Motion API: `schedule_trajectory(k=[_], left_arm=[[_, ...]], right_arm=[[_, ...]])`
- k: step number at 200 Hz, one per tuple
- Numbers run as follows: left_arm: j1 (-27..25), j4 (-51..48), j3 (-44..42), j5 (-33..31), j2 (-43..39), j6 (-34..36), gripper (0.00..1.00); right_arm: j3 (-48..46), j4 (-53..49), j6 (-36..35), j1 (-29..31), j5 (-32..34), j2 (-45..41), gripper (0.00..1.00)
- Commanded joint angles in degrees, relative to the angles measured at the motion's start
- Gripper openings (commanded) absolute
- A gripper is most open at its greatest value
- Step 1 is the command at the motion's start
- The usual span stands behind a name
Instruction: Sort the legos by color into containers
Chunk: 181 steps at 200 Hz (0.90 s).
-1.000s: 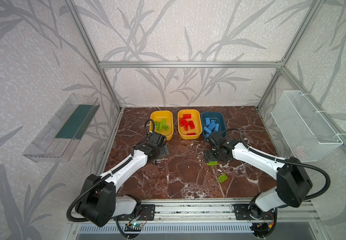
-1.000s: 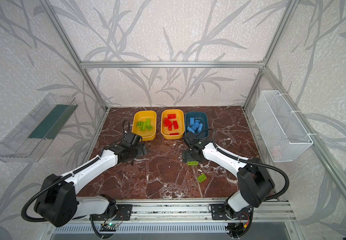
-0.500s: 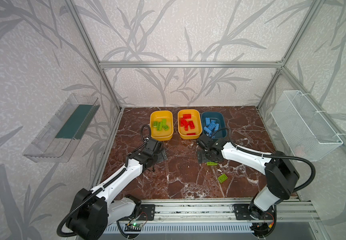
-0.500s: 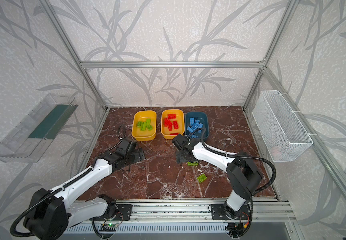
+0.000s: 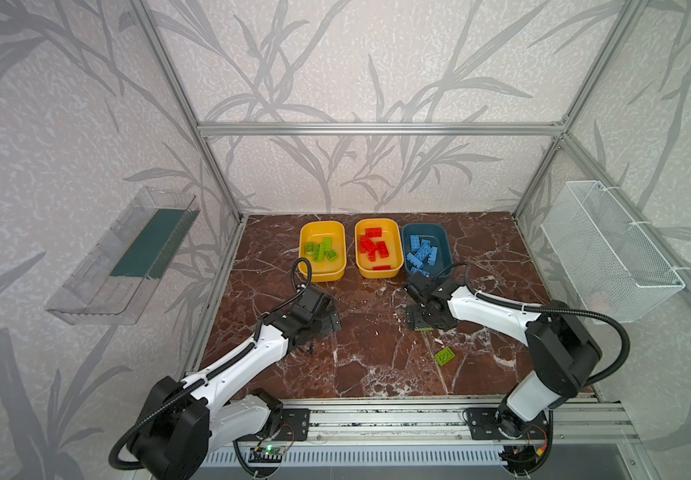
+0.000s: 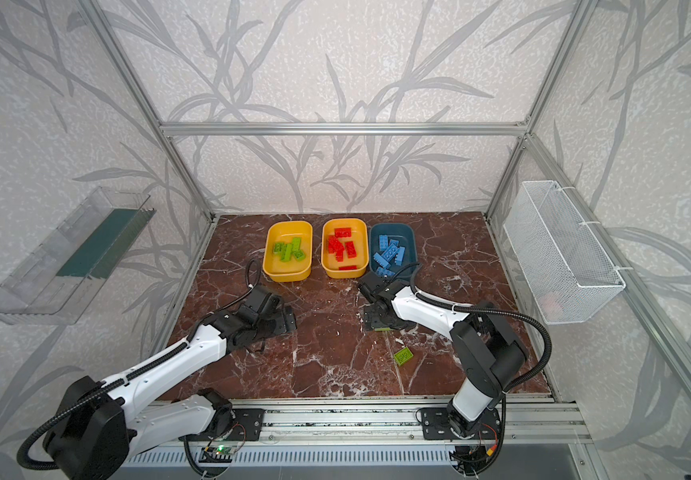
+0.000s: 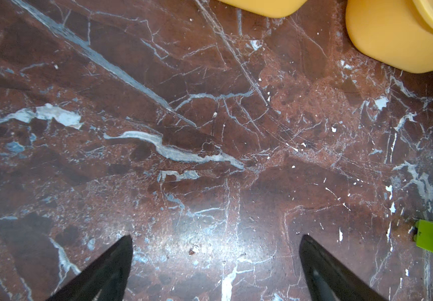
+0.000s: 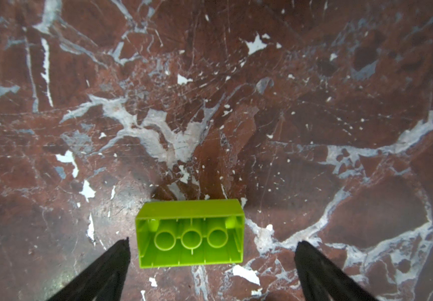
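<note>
Three containers stand in a row at the back: a yellow tub (image 5: 323,275) with green legos (image 5: 321,250), a yellow tub (image 5: 379,272) with red legos (image 5: 374,246), and a teal tub (image 5: 445,245) with blue legos (image 5: 421,252). A green brick (image 8: 190,233) lies on the marble with its hollow underside facing the right wrist view. My right gripper (image 8: 211,245) stands open around it, apart from it. In both top views that gripper (image 5: 416,320) covers most of the brick. A second green brick (image 5: 444,356) lies loose nearer the front. My left gripper (image 7: 216,238) is open over bare marble.
A clear plastic tray (image 5: 119,257) hangs on the left wall and a white wire mesh basket (image 5: 609,257) on the right wall. An aluminium rail (image 5: 377,415) runs along the table's front edge. The covered brick (image 7: 430,238) shows at the left wrist view's edge.
My left gripper has drawn back from the green-filled tub toward the middle of the table. My right gripper has come away from the teal tub and down over the green brick.
</note>
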Motion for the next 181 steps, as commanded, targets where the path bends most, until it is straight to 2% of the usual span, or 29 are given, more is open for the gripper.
schedule_trajectory(k=[1, 64, 113, 114, 115, 116, 119, 125, 133, 144, 160, 165, 181], left_arm=[[-0.5, -0.2, -0.1, -0.2, -0.6, -0.6, 0.99], [-0.7, -0.4, -0.7, -0.2, -0.9, -0.5, 0.99], [-0.7, -1.6, -1.5, -1.5, -2.8, -1.3, 0.99], [-0.7, -1.7, -1.5, -1.5, -2.8, -1.3, 0.99], [-0.7, -1.7, -1.5, -1.6, -2.8, -1.3, 0.99], [-0.7, -1.6, -1.5, -1.6, -2.9, -1.4, 0.99], [-0.7, -1.7, -1.6, -1.8, -3.0, -1.5, 0.99], [-0.7, -1.9, -1.7, -2.0, -3.1, -1.5, 0.99], [-0.7, -2.1, -1.7, -2.0, -3.2, -1.4, 0.99], [-0.7, -2.4, -1.6, -1.9, -3.4, -1.1, 0.99], [-0.7, -2.7, -1.7, -1.8, -3.5, -1.0, 0.99], [-0.7, -2.6, -1.7, -1.6, -3.6, -1.0, 0.99], [-0.7, -2.7, -1.6, -1.5, -3.7, -1.1, 0.99]], right_arm=[[0.4, 1.5, 0.7, 0.0, -0.6, 2.2, 0.99], [1.0, 3.7, 0.7, -0.2, -1.9, 7.1, 0.99], [5.9, -0.7, 0.7, 0.9, -3.1, 4.1, 0.99], [6.0, -0.8, 0.4, 0.9, -3.0, 4.1, 0.67], [6.1, -0.9, 0.2, 1.0, -3.1, 4.1, 0.50], [6.3, -1.0, 0.1, 1.0, -3.1, 4.0, 0.42], [6.8, -1.4, 0.1, 1.0, -3.1, 4.0, 0.35], [7.6, -2.4, 0.0, 1.0, -3.0, 4.0, 0.34], [8.3, -3.9, 0.0, 1.1, -2.3, 3.8, 0.37], [8.0, -4.4, -0.3, 1.1, -2.1, 3.3, 0.50], [5.7, -3.2, -0.6, 1.0, -2.3, -0.3, 0.81], [5.1, -2.8, -0.8, 1.0, -2.6, -1.1, 0.88], [4.0, -3.5, -1.0, 1.0, -2.0, -3.3, 0.95]])
